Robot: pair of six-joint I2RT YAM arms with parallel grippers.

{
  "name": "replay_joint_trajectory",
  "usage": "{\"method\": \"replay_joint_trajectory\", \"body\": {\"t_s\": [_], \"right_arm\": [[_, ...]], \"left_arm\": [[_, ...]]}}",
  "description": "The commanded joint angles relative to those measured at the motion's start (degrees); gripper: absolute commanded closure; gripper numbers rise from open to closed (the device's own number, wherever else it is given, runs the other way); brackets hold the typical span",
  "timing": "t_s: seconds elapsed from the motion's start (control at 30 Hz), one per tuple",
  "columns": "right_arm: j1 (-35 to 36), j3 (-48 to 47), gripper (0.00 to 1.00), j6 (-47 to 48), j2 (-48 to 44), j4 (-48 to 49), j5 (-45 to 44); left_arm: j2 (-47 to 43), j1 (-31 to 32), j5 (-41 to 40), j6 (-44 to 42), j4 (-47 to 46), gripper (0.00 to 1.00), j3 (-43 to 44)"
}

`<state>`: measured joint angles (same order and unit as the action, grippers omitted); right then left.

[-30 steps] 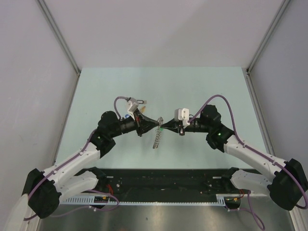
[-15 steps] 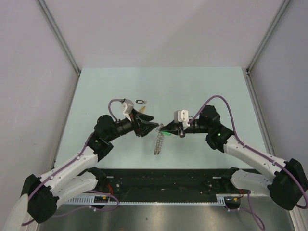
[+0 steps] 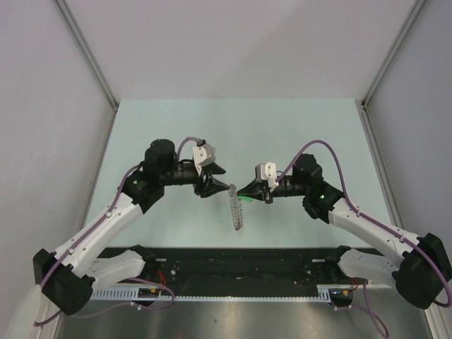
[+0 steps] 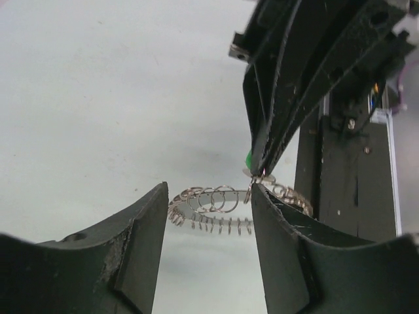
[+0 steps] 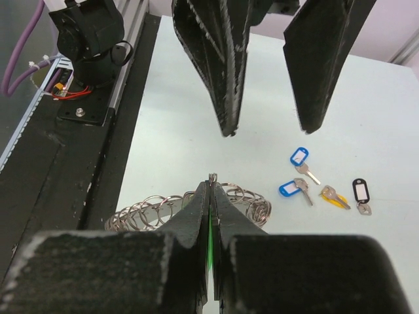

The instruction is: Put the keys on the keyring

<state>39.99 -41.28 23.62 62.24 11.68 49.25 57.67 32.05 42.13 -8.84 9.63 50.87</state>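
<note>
Key (image 5: 209,252), seemingly green-tagged, inside right tool (image 5: 211,186)

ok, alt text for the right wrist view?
The right gripper is pinched shut on a key, with the coiled silver keyring at its tip and a green sliver showing in the pinch. The left gripper hangs open just above. Four tagged keys (two blue, one yellow, one black) lie on the pale table to the right.
</note>
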Motion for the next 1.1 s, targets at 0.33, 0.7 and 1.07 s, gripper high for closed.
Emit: {"method": "replay_joint_trajectory", "body": {"t_s": [0.33, 0.7, 1.07], "right_arm": [[0.35, -3.37, 1.0, 0.91, -0.63, 1.24, 1.81], [0.35, -3.37, 1.0, 0.91, -0.71, 1.06, 1.63], [0.35, -3.37, 1.0, 0.91, -0.54, 0.97, 1.46]], "left_arm": [[10.18, 3.8, 7.7, -15.59, 19.55, 0.49, 9.94], [12.82, 4.6, 7.97, -14.54, 19.73, 0.74, 10.74], [12.38, 4.6, 6.91, -11.11, 17.88, 0.99, 10.56]]}}
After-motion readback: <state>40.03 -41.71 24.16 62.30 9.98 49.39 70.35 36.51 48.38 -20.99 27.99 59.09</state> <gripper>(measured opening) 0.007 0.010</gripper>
